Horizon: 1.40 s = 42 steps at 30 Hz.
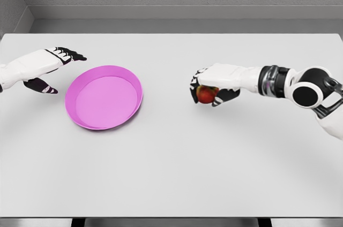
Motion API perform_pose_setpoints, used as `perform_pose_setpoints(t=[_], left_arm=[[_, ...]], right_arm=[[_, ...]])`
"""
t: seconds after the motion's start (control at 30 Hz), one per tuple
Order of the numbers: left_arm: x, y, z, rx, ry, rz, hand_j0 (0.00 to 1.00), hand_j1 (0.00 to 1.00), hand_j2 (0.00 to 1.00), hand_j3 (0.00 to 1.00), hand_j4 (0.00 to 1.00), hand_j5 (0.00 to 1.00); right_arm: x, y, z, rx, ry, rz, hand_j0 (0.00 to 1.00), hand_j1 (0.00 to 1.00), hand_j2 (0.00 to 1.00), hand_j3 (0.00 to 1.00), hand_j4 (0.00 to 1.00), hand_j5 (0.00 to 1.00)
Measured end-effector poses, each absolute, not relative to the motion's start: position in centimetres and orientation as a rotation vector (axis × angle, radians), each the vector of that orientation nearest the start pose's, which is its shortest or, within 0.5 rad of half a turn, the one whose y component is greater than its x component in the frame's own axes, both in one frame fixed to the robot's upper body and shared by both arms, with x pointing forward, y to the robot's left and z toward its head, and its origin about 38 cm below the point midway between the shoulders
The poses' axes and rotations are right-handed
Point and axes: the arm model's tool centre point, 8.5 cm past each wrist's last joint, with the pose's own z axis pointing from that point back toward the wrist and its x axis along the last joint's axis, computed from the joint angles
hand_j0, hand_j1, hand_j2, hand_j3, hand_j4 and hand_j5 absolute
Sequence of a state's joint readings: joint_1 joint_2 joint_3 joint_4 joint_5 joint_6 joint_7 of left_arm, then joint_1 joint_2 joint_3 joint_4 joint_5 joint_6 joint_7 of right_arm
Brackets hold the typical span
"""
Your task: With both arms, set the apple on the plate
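**Right hand holds the apple, well short of the plate**

The right hand (208,89) curls its fingers around the apple (206,94), at about three o'clock from the pink plate (86,121) and well apart from it. The left hand (56,62) hovers open at the plate's ten o'clock. The grasp looks shallow, fingers over the top; a fast sweep towards the plate could likely roll the apple free onto the table (177,173).
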<state>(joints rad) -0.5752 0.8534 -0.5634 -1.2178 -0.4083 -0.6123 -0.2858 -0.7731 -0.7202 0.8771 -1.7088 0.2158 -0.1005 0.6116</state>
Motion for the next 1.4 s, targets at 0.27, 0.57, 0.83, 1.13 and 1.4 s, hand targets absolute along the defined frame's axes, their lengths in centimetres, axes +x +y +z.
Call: perform_pose_setpoints(t=[0.27, 0.57, 0.83, 1.13, 1.4], left_arm=[[44.5, 38.2, 18.8, 0.538, -1.425, -1.797, 1.0, 1.0, 1.0, 1.0, 1.0, 1.0], [44.5, 38.1, 18.8, 0.538, -1.425, -1.799, 1.0, 1.0, 1.0, 1.0, 1.0, 1.0], [44.5, 38.1, 18.7, 0.536, -1.426, -1.797, 1.0, 1.0, 1.0, 1.0, 1.0, 1.0], [44.4, 33.3, 20.8, 0.521, -1.546, -1.895, 1.0, 1.0, 1.0, 1.0, 1.0, 1.0], [43.9, 18.5, 22.8, 0.405, -1.741, -2.252, 1.0, 1.0, 1.0, 1.0, 1.0, 1.0]], right_arm=[[41.7, -17.7, 22.0, -0.169, -1.351, 2.006, 1.0, 1.0, 1.0, 1.0, 1.0, 1.0], [42.7, -22.2, 25.3, -0.3, -1.38, 1.963, 1.0, 1.0, 1.0, 1.0, 1.0, 1.0], [42.2, -33.5, 27.5, -0.504, -1.301, 1.768, 1.0, 1.0, 1.0, 1.0, 1.0, 1.0], [40.6, -38.8, 27.8, -0.573, -1.246, 1.734, 1.0, 1.0, 1.0, 1.0, 1.0, 1.0], [41.1, -35.5, 29.8, -0.571, -1.366, 1.8, 1.0, 1.0, 1.0, 1.0, 1.0, 1.0]])
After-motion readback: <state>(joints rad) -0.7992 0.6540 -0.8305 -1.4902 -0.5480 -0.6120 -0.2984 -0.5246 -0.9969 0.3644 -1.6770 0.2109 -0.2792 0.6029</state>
